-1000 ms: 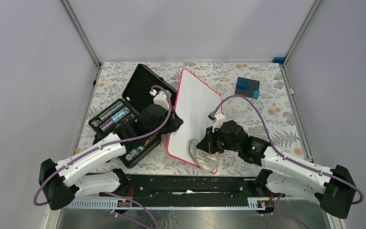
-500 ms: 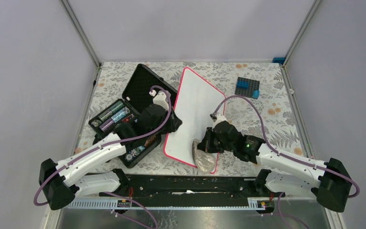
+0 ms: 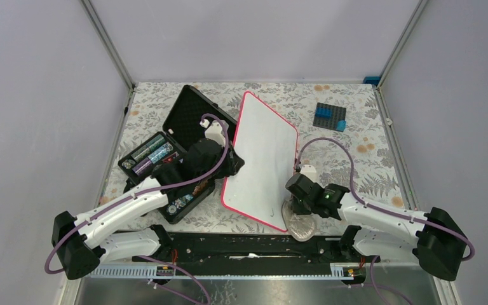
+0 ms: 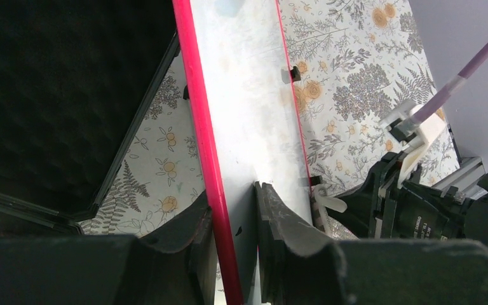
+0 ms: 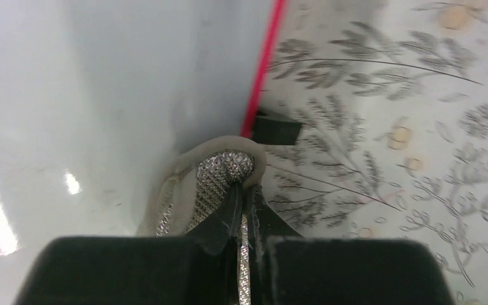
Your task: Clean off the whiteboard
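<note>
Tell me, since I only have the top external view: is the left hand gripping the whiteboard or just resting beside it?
Observer: Gripping; the left wrist view shows the left hand with one finger on each side of the red rim of the whiteboard.
Operator: What is the right hand holding?
Observer: The right hand is shut on a grey pad with a silvery mesh face.
Operator: Any writing on the board?
Observer: None shows on the stretch either wrist camera sees.
</note>
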Robot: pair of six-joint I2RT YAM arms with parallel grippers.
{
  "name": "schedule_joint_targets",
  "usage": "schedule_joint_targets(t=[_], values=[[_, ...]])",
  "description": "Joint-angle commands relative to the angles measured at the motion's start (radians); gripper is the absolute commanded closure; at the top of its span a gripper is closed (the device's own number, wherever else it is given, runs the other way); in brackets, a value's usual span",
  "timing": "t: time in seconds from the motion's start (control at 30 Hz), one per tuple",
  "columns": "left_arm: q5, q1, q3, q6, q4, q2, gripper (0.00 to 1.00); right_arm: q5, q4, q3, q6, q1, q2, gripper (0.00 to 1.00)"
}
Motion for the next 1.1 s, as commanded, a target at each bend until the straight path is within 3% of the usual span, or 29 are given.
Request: schedule_joint_targets(t=[0.0, 0.17, 0.3, 0.4, 0.53, 0.77, 0.93, 1.07], values=[[0.04, -0.026, -0.008, 0.114, -0.112, 0.039, 1.0, -0.367, 0.278, 0.024, -0.224, 0.011, -0.023, 1.0], [0.036, -0.026, -0.017, 0.101, -0.101, 0.025, 1.0, -0.615, 0.55, -0.003, -0.296, 0.056, -0.187, 1.0], [0.045, -0.026, -0.021, 0.092, -0.093, 0.028, 1.0, -0.551, 0.579, 0.024, -0.309, 0.056, -0.207, 1.0], [0.049, -0.027, -0.019, 0.092, -0.091, 0.033, 1.0, -0.397, 0.53, 0.061, -0.3, 0.056, -0.161, 1.0], [0.046, -0.026, -0.013, 0.096, -0.091, 0.027, 1.0, -0.249, 0.341, 0.073, -0.266, 0.055, -0.094, 1.0], [0.042, -0.027, -0.01, 0.103, -0.094, 0.026, 1.0, -0.229, 0.083, -0.129, -0.092, 0.055, -0.204, 1.0], [0.047, -0.027, -0.003, 0.106, -0.093, 0.038, 1.0, -0.163, 0.054, -0.166, -0.009, 0.055, -0.227, 1.0], [0.051, -0.026, -0.002, 0.103, -0.094, 0.037, 1.0, -0.228, 0.181, -0.073, -0.12, 0.056, -0.116, 1.0]])
